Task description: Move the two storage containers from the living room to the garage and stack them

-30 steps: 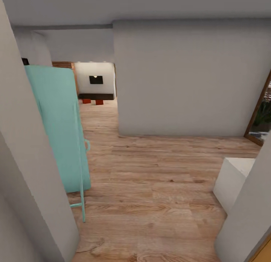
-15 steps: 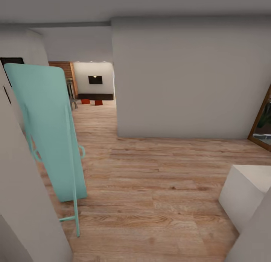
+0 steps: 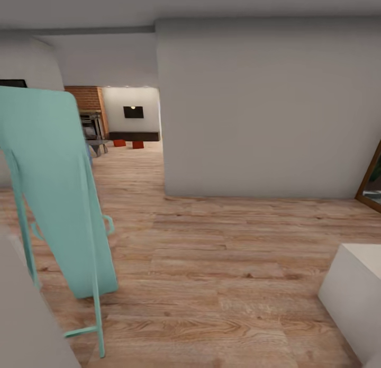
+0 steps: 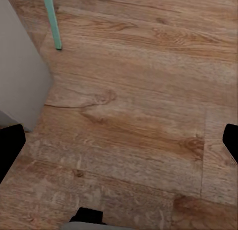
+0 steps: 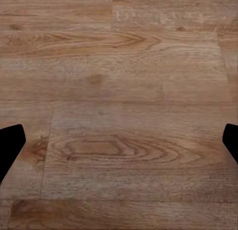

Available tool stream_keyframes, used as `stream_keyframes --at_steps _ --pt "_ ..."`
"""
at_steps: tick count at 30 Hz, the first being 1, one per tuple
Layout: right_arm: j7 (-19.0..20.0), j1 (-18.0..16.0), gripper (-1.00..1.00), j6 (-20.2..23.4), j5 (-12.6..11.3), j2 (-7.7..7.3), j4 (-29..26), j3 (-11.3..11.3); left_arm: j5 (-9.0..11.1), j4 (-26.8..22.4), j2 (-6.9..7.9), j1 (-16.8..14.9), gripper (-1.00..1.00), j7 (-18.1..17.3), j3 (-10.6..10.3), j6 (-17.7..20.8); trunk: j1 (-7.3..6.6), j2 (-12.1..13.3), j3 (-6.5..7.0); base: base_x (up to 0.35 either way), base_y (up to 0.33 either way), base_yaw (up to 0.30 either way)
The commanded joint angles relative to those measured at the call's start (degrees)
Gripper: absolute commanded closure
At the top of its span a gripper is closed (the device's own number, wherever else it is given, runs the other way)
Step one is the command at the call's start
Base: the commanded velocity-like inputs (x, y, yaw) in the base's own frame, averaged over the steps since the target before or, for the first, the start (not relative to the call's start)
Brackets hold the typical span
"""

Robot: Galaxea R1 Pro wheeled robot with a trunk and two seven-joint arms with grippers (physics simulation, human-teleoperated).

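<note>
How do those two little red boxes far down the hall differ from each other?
The left red box sits nearer the fireplace; the right red box sits slightly closer to the camera and looks slightly larger. Both are orange-red, rest on the wood floor before the dark low cabinet, standing apart.

The floor [image 3: 222, 262] is light brown wood plank with darker grain swirls and knots. A tall panel [image 3: 55, 188] on thin legs is pale turquoise. The walls [image 3: 264, 108] are plain pale grey. Far down the hall, two small boxes [image 3: 138, 144] are orange-red, set before a long dark cabinet [image 3: 134, 136]; above it hangs a black screen [image 3: 133, 112]. The chimney [image 3: 84, 98] is red brick. A block [image 3: 354, 299] at the near right is white. The fingers [image 5: 10, 145] are black.
</note>
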Motion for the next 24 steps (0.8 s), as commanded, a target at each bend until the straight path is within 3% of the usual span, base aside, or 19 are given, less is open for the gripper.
stream_keyframes --at_steps 1,24 --pt "-0.20 0.03 -1.00 -0.03 0.02 0.01 -0.11 0.05 0.07 0.21 -0.03 -0.10 -1.00 -0.02 0.14 -0.32 0.04 -0.03 -0.05 0.326 0.000 0.000" --pt "-0.20 0.03 -1.00 -0.02 0.02 0.01 -0.13 0.05 -0.01 0.21 -0.03 -0.10 -1.00 -0.02 0.12 -0.31 0.04 -0.03 -0.05 0.326 0.000 0.000"
